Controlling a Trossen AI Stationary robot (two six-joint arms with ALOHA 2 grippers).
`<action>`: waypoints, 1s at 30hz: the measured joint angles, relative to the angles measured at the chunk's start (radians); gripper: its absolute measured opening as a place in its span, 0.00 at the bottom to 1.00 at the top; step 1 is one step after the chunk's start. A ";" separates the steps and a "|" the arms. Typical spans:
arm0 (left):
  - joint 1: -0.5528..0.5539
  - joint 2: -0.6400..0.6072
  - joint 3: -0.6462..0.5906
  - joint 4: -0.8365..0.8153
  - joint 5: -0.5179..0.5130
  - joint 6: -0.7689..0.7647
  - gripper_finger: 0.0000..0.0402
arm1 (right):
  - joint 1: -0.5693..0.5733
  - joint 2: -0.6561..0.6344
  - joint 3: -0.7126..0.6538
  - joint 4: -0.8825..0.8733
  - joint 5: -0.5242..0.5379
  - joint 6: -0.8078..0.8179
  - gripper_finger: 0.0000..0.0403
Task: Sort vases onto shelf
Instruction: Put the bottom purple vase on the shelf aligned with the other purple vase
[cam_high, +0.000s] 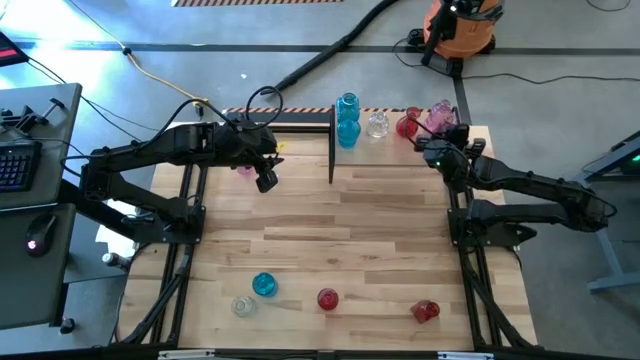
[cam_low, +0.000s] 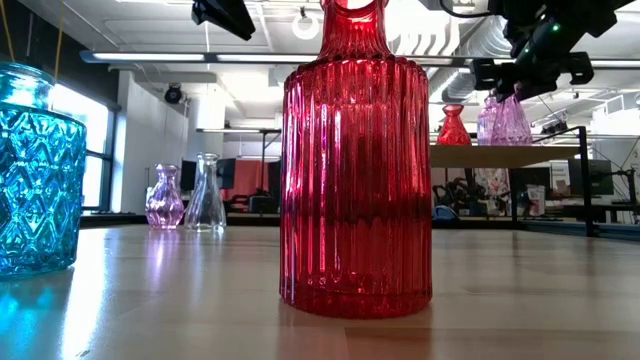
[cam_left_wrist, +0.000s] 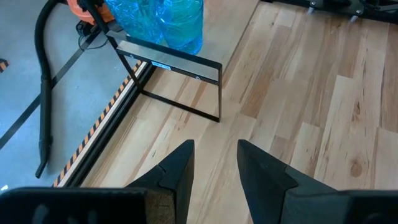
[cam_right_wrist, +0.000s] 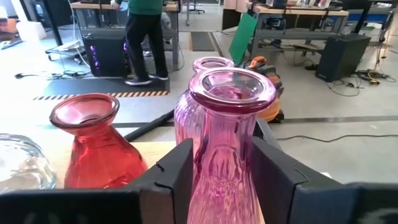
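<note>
The shelf (cam_low: 480, 156) stands along the table's far edge and carries two blue vases (cam_high: 347, 120), a clear vase (cam_high: 377, 125), a red vase (cam_right_wrist: 93, 143) and two pink vases. My right gripper (cam_high: 440, 143) is shut on the nearer pink vase (cam_right_wrist: 224, 149), which stands on the shelf top. My left gripper (cam_left_wrist: 214, 162) hangs open over the far left of the table, holding nothing. A pink vase (cam_low: 165, 197) and a clear vase (cam_low: 205, 193) stand on the table near it. A blue (cam_high: 264, 285), a clear (cam_high: 243, 306) and two red vases (cam_high: 327, 299) stand near the front edge. My right gripper has the pink vase's neck (cam_right_wrist: 205, 168), just below the flared rim, between its two fingers (cam_right_wrist: 177, 174), with no gap showing on either side. The fingers come nearly level from the table's near side and lie across the neck. The vase is upright, its base on the shelf top (cam_low: 510, 143).
A second pink vase (cam_right_wrist: 208, 65) stands right behind the held one, and the red vase close beside it. A thin black frame (cam_left_wrist: 180, 84) drops from the shelf's left end. The middle of the table (cam_high: 390, 220) is bare wood. A person stands in the room beyond.
</note>
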 joint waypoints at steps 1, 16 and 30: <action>0.000 0.000 0.000 0.000 0.000 0.000 0.28 | 0.000 0.000 0.000 0.000 -0.004 0.000 0.31; 0.000 0.000 0.000 0.000 0.000 0.000 0.28 | 0.000 0.000 0.000 -0.011 -0.039 0.000 0.31; 0.000 0.000 0.000 0.000 0.000 0.000 0.28 | -0.051 -0.003 0.002 -0.014 -0.108 -0.031 0.32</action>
